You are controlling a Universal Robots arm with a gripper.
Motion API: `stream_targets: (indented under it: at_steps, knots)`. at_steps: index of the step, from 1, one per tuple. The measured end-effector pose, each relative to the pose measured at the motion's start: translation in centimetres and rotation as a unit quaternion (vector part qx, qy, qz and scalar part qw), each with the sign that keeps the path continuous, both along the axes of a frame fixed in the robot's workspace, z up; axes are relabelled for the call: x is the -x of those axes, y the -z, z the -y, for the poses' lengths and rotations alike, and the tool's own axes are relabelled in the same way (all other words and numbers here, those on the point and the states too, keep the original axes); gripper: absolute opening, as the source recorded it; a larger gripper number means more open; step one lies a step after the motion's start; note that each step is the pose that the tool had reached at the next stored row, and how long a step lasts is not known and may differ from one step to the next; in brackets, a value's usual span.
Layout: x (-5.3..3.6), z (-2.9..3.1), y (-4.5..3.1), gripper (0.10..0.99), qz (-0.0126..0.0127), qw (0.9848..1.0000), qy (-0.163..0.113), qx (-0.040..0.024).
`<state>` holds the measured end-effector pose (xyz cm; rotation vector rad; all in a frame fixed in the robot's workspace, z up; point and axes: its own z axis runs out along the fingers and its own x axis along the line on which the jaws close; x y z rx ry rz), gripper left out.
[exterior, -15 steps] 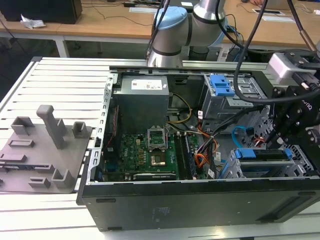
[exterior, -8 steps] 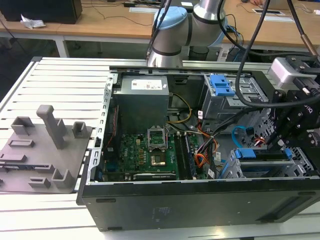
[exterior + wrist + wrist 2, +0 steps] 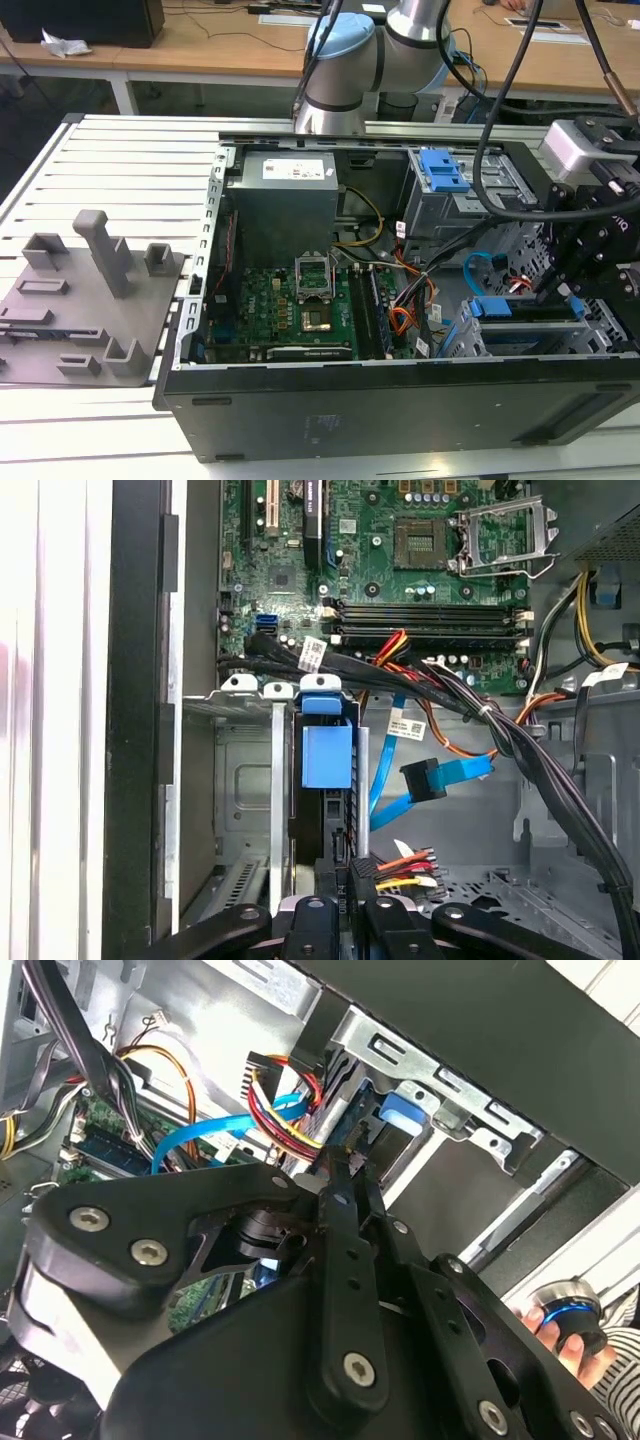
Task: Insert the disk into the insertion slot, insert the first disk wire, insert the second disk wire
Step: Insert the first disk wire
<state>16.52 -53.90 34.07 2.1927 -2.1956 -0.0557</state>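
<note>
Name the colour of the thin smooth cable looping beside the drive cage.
The cable is light blue, clearest in the first wrist view.

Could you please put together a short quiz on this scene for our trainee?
1. True or false: the disk sits inside the insertion slot.
2. In the first wrist view, the black plug of the second disk wire is: A) plugged into the disk; B) hanging free beside the disk; C) lying on the motherboard.
3. Which wire lies closest to the gripper?
Key: 1 true; 2 B; 3 the first disk wire.
</note>
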Motion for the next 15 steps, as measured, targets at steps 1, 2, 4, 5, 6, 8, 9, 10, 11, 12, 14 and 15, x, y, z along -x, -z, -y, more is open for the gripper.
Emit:
stream_targets:
  at_steps: [1, 2, 4, 5, 6, 8, 9, 10, 11, 12, 14, 15]
  knots:
    - [-0.06, 0.0, 0.05, 0.169, 0.0, 1.0, 0.0, -0.0006]
    - [-0.23, -0.01, 0.1, 0.169, -0.0002, 1.0, 0.0, -0.0015]
    - [-0.26, -0.01, 0.14, 0.169, -0.0002, 1.0, 0.0, -0.0031]
    - [-0.23, -0.01, 0.13, 0.169, 0.0001, 1.0, 0.0, -0.0033]
    - [-0.18, -0.03, 0.16, 0.169, 0.0003, 1.0, 0.0, -0.0045]
    - [-0.03, -0.01, 0.08, 0.169, 0.0016, 1.0, 0.0, -0.0042]
    - [-0.02, -0.01, 0.03, 0.169, 0.0016, 1.0, 0.001, -0.004]
    - [-0.02, -0.01, 0.03, 0.169, 0.0016, 1.0, 0.001, -0.0045]
    - [0.0, 0.02, 0.05, 0.169, 0.0016, 1.0, 0.002, -0.0054]
    - [-0.01, 0.06, 0.09, 0.169, 0.0016, 1.0, 0.002, -0.0055]
    - [-0.02, 0.13, 0.26, 0.169, 0.0016, 1.0, 0.002, -0.0054]
    - [-0.04, 0.15, 0.32, 0.169, 0.0015, 1.0, 0.002, -0.0054]
